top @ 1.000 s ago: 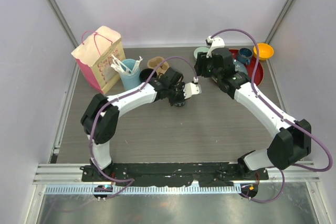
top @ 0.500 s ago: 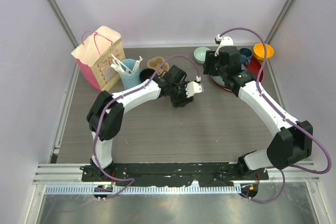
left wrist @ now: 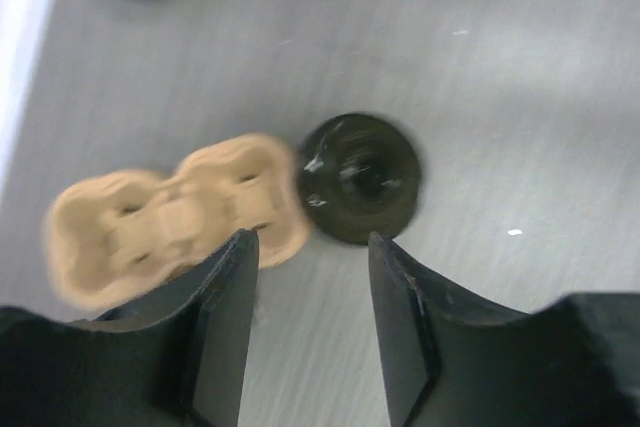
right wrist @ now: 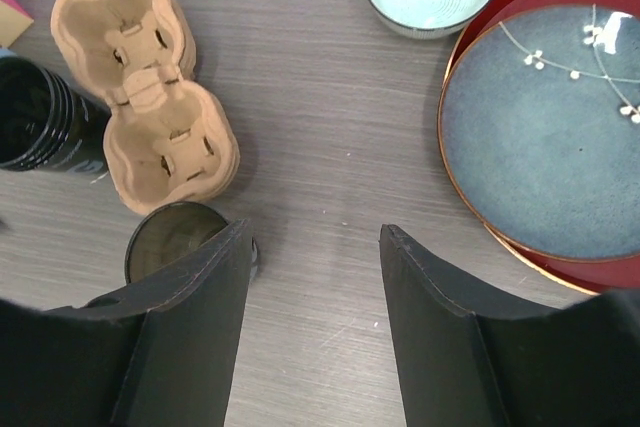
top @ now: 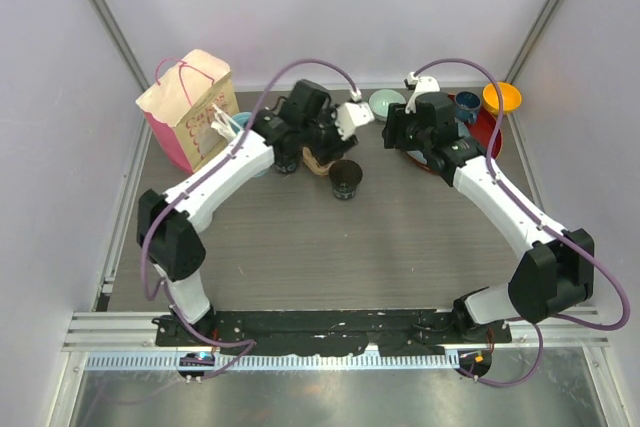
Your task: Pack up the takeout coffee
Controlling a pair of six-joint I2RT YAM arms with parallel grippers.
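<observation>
Table (top: 300, 247): black cup (top: 346, 179) now free beside carrier (right wrist: 150, 87); left gripper (left wrist: 312, 242) newly open, right gripper (right wrist: 315, 232) open.

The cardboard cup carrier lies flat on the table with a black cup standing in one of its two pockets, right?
Not quite. The cardboard cup carrier does lie flat on the table, but both of its pockets are empty. The right wrist view shows a black cup standing on the table just beside the carrier's end, not in it.
</observation>
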